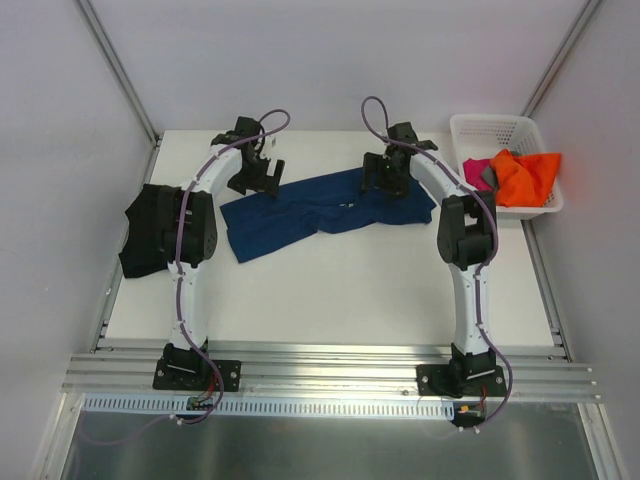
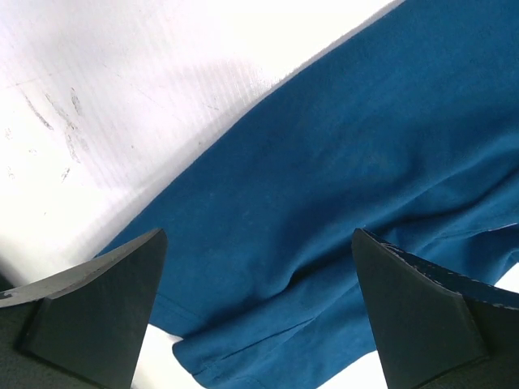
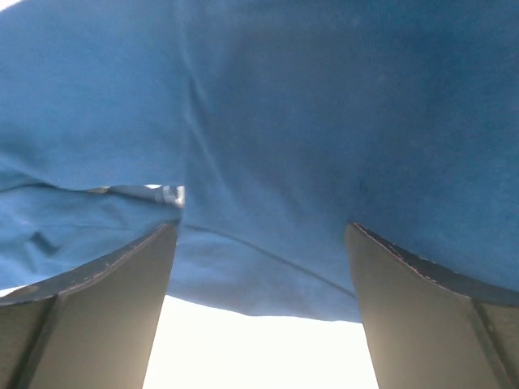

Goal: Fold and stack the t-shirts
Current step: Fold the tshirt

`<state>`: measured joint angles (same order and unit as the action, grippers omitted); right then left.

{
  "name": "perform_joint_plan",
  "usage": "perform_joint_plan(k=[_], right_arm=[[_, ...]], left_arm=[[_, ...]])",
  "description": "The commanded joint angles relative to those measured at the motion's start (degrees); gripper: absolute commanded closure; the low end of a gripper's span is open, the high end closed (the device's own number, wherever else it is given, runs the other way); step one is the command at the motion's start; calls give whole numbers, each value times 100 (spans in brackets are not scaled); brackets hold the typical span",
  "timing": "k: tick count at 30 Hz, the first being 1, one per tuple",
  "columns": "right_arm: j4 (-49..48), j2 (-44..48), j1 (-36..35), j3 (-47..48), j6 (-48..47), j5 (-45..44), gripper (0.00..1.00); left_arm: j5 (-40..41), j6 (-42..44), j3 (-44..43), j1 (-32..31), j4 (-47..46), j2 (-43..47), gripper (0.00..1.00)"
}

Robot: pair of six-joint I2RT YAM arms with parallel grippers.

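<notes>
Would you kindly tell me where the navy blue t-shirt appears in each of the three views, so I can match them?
Top external: the navy t-shirt lies crumpled at the middle back of the white table.
Left wrist: it fills the right and lower part, diagonally.
Right wrist: it fills nearly the whole picture.
Shared landmark: the white table, bare at upper left in left wrist, bottom centre in right wrist.
</notes>
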<state>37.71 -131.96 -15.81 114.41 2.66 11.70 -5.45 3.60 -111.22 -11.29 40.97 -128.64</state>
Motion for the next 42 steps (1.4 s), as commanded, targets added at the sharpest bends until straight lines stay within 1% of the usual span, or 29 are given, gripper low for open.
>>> perform_joint_plan(k=[1,8,18,23,24,25,26,27,31,33,39,42], right_arm=[[113,-137,52,116,60,-133,9],[263,-365,306,450,60,-11,7],[228,-866,588,1162,147,271,6],[149,-1120,702,1320,349,560,6],[122,-1147,711,1356,376,683,5],[105,-1191,703,1391,437,754,0],[87,-1226,702,1504,464,815,1],[35,-1305,702,1566,499,938,3],[-97,-1446,694,1821,640,1071,3],[-176,-1516,685,1935,710,1123,3],[-361,-1684,650,2173,833,1246,3],[-467,-1728,641,2235,912,1326,3]], left_arm=[[62,-78,-208,-31,7,-21,1],[-96,-166,188,-14,7,41,1],[-237,-114,267,-14,69,-91,1],[-342,-140,636,-31,122,-12,1],[-342,-149,689,-57,139,31,1],[-334,-192,802,-84,148,49,1],[-334,-219,856,-101,183,145,1],[-394,-245,935,-154,227,216,1],[-632,-351,1645,-347,297,620,1],[-746,-553,1892,-470,315,883,1],[-940,-799,2841,-1085,324,1543,1],[-1010,-887,3079,-1331,324,1868,1]])
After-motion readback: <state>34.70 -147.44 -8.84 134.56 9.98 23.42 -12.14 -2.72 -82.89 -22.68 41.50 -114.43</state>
